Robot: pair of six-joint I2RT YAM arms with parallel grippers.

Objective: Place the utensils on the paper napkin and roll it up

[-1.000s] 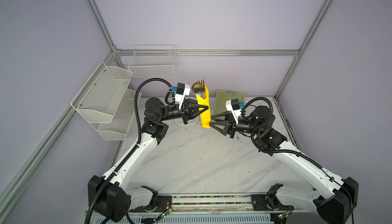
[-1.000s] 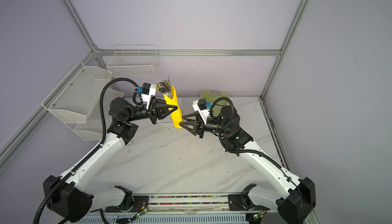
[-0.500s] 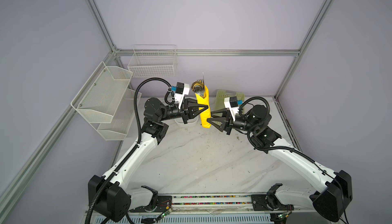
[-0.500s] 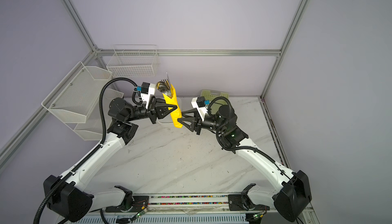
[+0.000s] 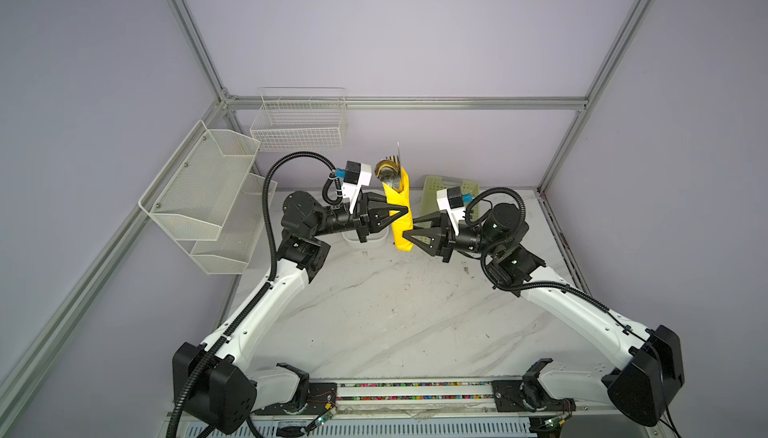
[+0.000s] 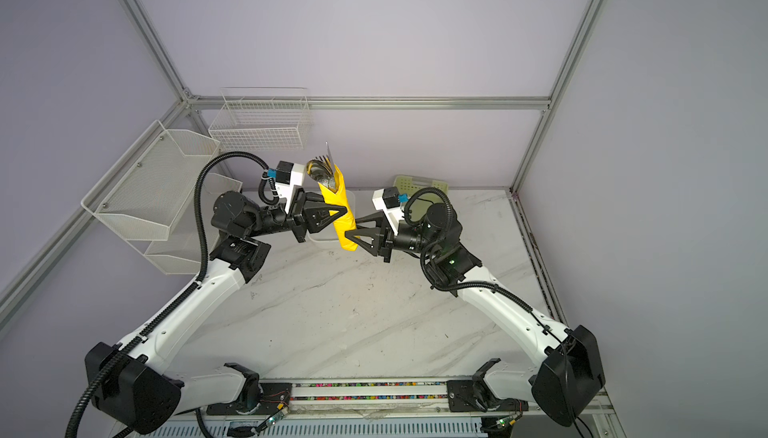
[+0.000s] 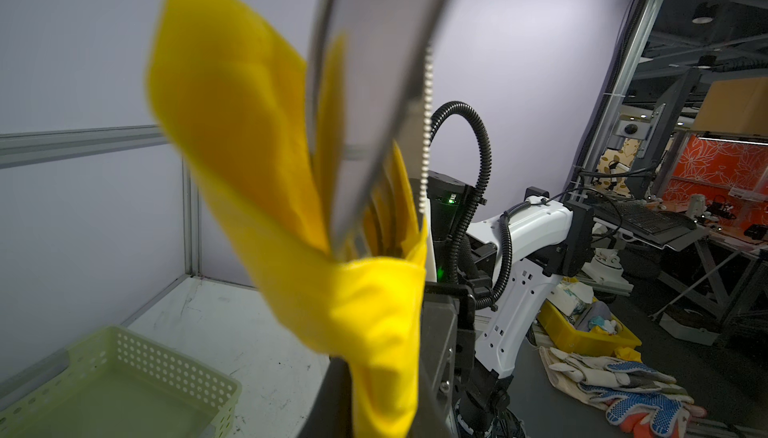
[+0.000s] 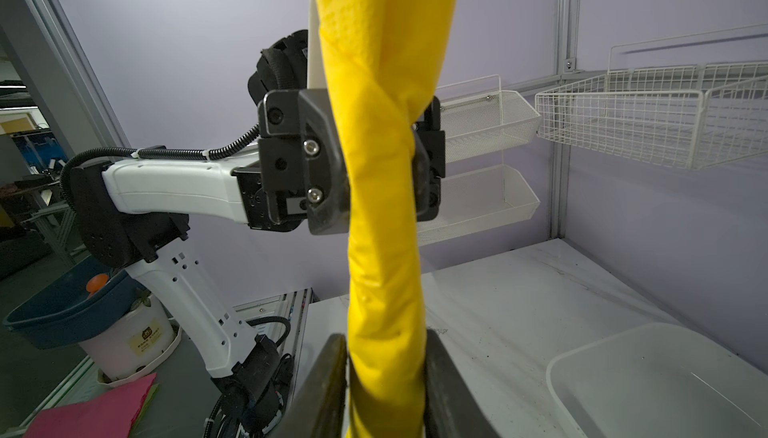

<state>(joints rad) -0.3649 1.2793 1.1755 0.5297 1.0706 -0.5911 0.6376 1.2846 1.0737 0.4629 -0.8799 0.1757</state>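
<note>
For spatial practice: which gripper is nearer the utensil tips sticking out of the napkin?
Left. The left gripper clamps the napkin mid-length, just below the tips; the right gripper is closing around its bottom end, farther away.

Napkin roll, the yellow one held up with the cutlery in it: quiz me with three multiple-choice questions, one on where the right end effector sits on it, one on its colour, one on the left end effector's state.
1. Where on the napkin roll is the right end effector, compared with the left end effector?
A. Above it
B. Level with it
C. Below it

2. What colour is the roll?
A. Yellow
B. Pink
C. White

3. How is the left end effector?
A. Wide open
B. Shut on the roll
C. Out of view

Answers:
1 C: it flanks the roll's lower end.
2 A: the roll is bright yellow in every view.
3 B: the right wrist view shows it pinching the roll's middle.
</note>
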